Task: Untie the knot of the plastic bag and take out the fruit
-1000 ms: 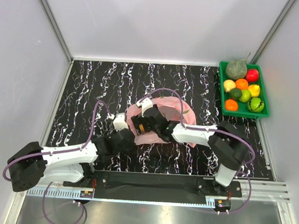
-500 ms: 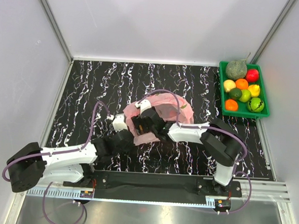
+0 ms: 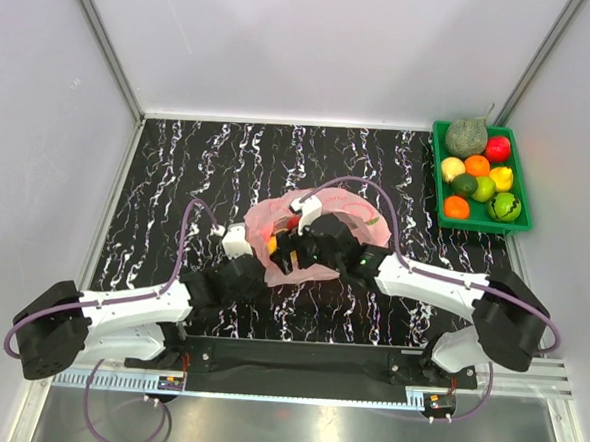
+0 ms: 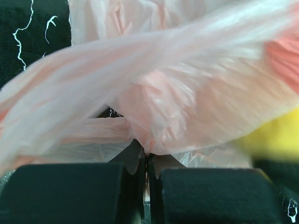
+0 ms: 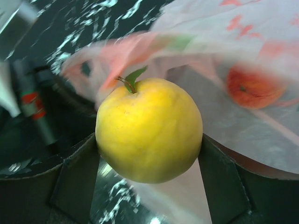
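The pink plastic bag (image 3: pixel 325 215) lies crumpled mid-table with its mouth toward the arms. My left gripper (image 4: pixel 147 156) is shut on a bunched fold of the bag (image 4: pixel 154 102) at its near-left edge (image 3: pixel 259 262). My right gripper (image 5: pixel 148 140) is shut on a yellow fruit (image 5: pixel 148 129) with a small leaf, held at the bag's mouth (image 3: pixel 273 245). Another orange-red fruit (image 5: pixel 252 86) shows through the plastic deeper inside. A blurred yellow patch, the fruit (image 4: pixel 275 140), appears at the left wrist view's right edge. The knot is not visible.
A green tray (image 3: pixel 523 227) at the back right holds several small fruits, a grey-green melon (image 3: pixel 466 137) and a red fruit (image 3: pixel 498 148). White walls enclose the black marbled table (image 3: pixel 178 174). Purple cables arch over both arms.
The right gripper narrowed onto the yellow fruit, then rose; its elbow swung out right. The bag's mouth rose and spread. The left gripper stayed put.
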`<state>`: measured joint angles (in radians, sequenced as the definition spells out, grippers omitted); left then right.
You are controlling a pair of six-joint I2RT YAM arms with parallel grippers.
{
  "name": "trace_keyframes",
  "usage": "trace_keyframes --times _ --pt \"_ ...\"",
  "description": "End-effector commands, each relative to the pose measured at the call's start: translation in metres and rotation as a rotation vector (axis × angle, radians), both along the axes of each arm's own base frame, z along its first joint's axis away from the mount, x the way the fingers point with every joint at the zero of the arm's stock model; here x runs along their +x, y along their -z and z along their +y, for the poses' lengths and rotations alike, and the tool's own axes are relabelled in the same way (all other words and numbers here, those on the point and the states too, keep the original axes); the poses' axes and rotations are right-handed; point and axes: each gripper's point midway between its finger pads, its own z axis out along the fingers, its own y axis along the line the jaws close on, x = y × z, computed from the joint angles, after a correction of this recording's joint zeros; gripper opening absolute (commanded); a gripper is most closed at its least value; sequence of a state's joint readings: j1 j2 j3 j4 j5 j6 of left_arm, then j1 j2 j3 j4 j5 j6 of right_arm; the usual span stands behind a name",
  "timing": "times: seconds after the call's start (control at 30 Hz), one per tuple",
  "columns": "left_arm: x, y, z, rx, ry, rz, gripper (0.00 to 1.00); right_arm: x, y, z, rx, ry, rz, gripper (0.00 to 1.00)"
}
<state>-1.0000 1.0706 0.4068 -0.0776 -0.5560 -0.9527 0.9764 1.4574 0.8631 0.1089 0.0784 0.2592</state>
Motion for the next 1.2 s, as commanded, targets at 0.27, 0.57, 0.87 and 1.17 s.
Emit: trace_keyframes --times 0.27,0.57,0.87,1.17 --pt "0.015 -0.025 -0.012 -0.057 -0.024 -0.06 0.0 -0.074 -0.071 -0.029 0.139 -0.196 0.078 0.32" --pt "0.014 -0.022 -0.018 -0.057 -0.005 -0.047 0.0 -0.015 -0.157 -0.099 0.098 0.201 -0.24 0.0" --pt "0.012 -0.027 -0.018 -0.058 0.011 -0.045 0.0 0.105 -0.22 -0.228 -0.007 0.809 -0.357 0.0" --pt "0.008 -0.034 -0.029 -0.096 0.074 -0.055 0.0 0.226 -0.125 -0.417 -0.037 1.317 0.017 0.0"
